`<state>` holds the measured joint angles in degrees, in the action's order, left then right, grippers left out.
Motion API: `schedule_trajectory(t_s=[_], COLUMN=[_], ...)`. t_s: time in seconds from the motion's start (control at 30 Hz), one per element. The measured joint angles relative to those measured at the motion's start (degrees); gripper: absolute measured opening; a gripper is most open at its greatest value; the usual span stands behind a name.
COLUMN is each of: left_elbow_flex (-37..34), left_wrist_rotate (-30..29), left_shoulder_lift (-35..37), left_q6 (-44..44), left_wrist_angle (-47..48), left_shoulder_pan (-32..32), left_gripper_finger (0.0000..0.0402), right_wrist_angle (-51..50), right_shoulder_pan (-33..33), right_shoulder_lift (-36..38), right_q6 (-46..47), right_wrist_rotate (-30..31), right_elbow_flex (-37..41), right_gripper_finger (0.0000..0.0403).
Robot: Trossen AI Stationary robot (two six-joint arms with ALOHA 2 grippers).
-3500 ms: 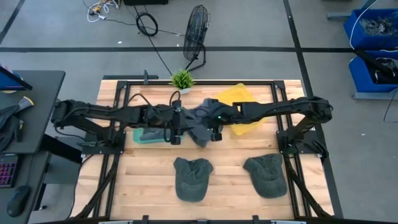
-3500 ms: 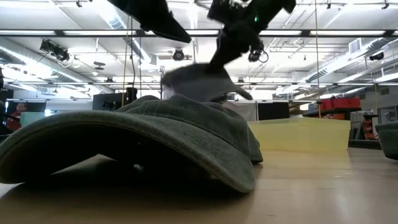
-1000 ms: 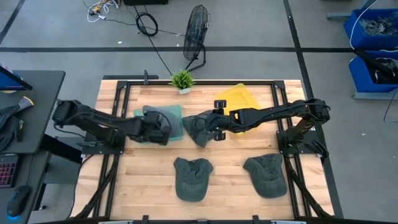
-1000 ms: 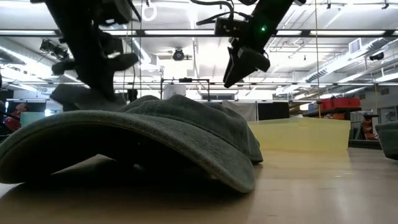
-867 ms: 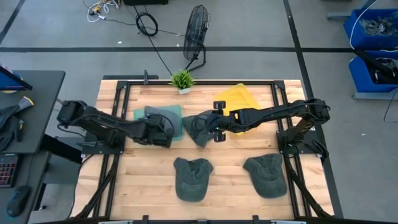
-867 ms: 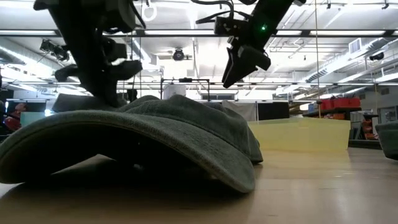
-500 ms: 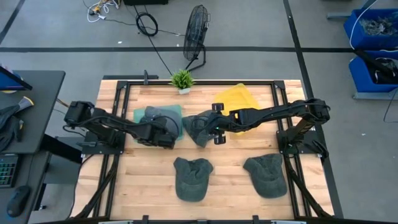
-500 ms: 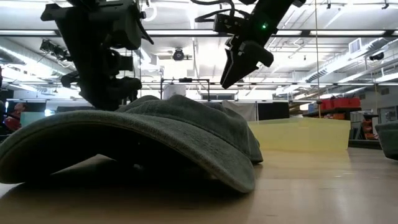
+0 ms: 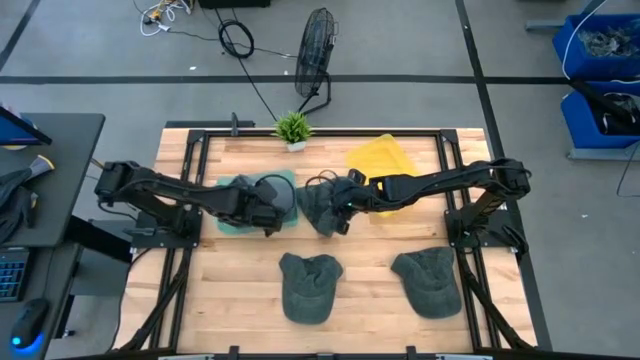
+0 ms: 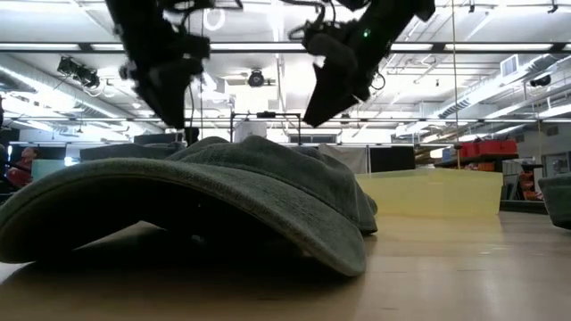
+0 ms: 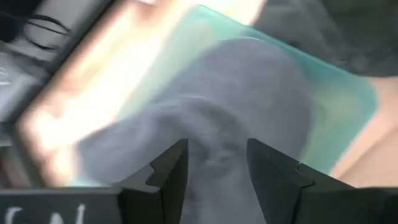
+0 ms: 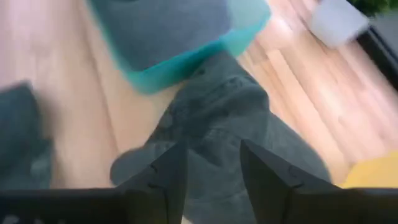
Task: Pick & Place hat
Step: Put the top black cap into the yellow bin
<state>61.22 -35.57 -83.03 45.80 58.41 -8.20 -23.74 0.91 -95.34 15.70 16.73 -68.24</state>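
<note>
Hat (image 12: pixel 230 118) of dark grey washed cotton: soft, limp, crumpled, lying on the wooden table (image 9: pixel 360 300) directly beneath the right gripper (image 12: pixel 211 152), fingers spread, nothing held. Second grey hat (image 11: pixel 249 93) beneath the left gripper (image 11: pixel 214 149), likewise spread and empty, resting inside the teal tray (image 11: pixel 339 87), a shallow, smooth, rigid rectangle. Yellow tray (image 9: pixel 385 158) just behind the right gripper; teal tray just beside it. Expect a pinch on a single loose fold: likely to slip or to drag the cloth rather than lift it. Expect collision between the two arms, both wrists being near each other. Aim for the stiffer brim or a bunched crown.
</note>
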Motion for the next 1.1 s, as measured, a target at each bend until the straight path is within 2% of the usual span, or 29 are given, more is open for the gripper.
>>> schedule_trajectory(t_s=[0.2,0.4,0.5,0.73,0.97,1.1], left_elbow_flex=[3.79,3.89,3.88,3.87,3.83,3.83], left_wrist_rotate=[-6.82,-11.45,-12.68,-13.0,-13.5,-14.03], left_shoulder_lift=[3.46,5.26,5.19,5.25,5.18,5.18], left_q6=[-0.04,0.02,0.02,0.31,0.12,0.04], left_wrist_angle=[8.34,9.12,9.12,8.6,8.85,9.1], left_shoulder_pan=[-0.07,0.17,0.17,0.59,1.07,1.28], left_gripper_finger=[0.0169,0.0169,0.0169,0.0169,0.0169,0.0169], right_wrist_angle=[8.83,18.19,17.35,21.33,27.3,26.47], right_shoulder_pan=[-1.49,-3.78,-4.44,-5.02,-5.09,-5.18], right_shoulder_lift=[-1.24,-3.02,-3.64,-5.72,-10.25,-12.1], right_q6=[9.66,16.86,19.78,21.52,22.54,17.98], right_wrist_rotate=[4.76,4.66,4.71,0.79,0.39,0.52], right_elbow_flex=[6.32,11.21,12.47,13.13,13.04,12.95], right_gripper_finger=[0.0151,0.0151,0.0151,0.0151,0.0151,0.0124])
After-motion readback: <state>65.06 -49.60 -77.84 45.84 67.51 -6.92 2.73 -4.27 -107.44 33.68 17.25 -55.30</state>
